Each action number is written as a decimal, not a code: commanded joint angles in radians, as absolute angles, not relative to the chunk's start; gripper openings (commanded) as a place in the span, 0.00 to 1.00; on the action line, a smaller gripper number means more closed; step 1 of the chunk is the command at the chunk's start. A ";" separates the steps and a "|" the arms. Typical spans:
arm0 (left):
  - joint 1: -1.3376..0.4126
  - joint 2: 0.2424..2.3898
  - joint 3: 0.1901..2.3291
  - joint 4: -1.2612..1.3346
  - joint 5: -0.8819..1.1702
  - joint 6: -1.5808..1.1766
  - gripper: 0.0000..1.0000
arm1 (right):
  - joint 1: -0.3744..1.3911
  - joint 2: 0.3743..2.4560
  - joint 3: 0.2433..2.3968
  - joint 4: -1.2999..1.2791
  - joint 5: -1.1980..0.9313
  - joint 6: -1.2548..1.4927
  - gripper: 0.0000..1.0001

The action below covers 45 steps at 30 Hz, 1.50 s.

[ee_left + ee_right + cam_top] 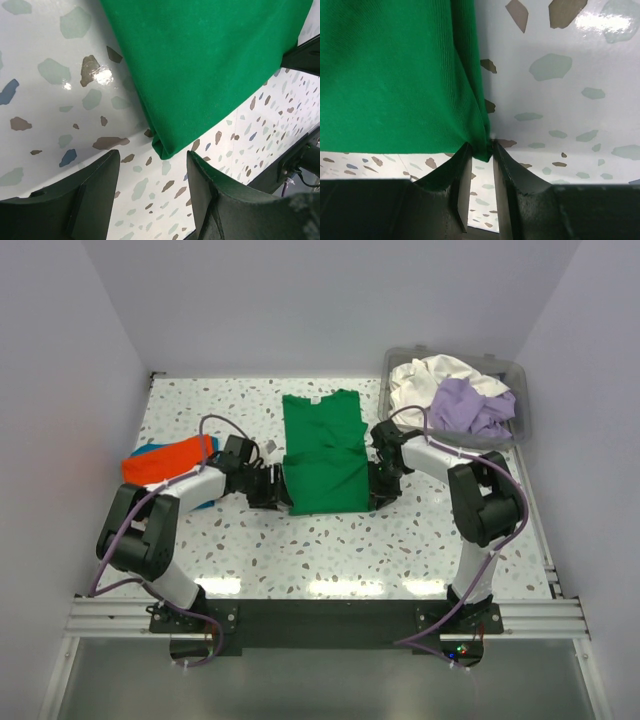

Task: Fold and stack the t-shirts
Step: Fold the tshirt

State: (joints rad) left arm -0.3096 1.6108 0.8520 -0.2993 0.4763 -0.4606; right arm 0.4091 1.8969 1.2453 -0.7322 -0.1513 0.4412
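Observation:
A bright green t-shirt lies flat in the middle of the table, folded into a long strip with its collar at the far end. My left gripper sits at its near left corner. In the left wrist view this gripper is open, and the folded corner of the green shirt lies just ahead of the gap, untouched. My right gripper is at the near right corner. In the right wrist view its fingertips pinch the corner of the green cloth.
An orange t-shirt lies folded on a blue one at the left of the table. A clear plastic bin at the back right holds a white shirt and a lavender one, both crumpled.

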 commanded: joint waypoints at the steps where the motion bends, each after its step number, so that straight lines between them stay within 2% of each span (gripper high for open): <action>1: -0.330 1.621 0.844 -0.261 0.500 -0.469 0.60 | 0.407 1.911 1.236 -0.709 -0.166 0.443 0.26; 6: -0.356 1.663 0.862 -0.261 0.509 -0.472 0.60 | 0.406 1.921 1.232 -0.709 -0.169 0.436 0.19; 11: -0.376 1.703 0.879 -0.255 0.514 -0.476 0.60 | 0.405 1.922 1.232 -0.706 -0.175 0.436 0.18; 15: -0.383 1.732 0.902 -0.267 0.502 -0.482 0.49 | 0.406 1.921 1.232 -0.706 -0.178 0.436 0.17; 23: -0.391 1.759 0.910 -0.330 0.466 -0.483 0.33 | 0.407 1.917 1.232 -0.706 -0.181 0.440 0.11; 26: -0.393 1.764 0.917 -0.353 0.451 -0.477 0.21 | 0.405 1.921 1.241 -0.709 -0.186 0.440 0.07; 32: -0.397 1.759 0.928 -0.376 0.429 -0.472 0.18 | 0.407 1.924 1.250 -0.721 -0.184 0.439 0.00; 36: -0.400 1.782 0.940 -0.379 0.442 -0.463 0.00 | 0.406 1.922 1.255 -0.730 -0.187 0.437 0.00; 45: -0.402 1.738 0.977 -0.478 0.364 -0.416 0.00 | 0.407 1.843 1.226 -0.795 -0.201 0.420 0.00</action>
State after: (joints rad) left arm -0.4000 1.7576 0.9527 -0.3908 0.4389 -0.4698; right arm 0.4053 1.9022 1.2446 -0.7345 -0.2024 0.4408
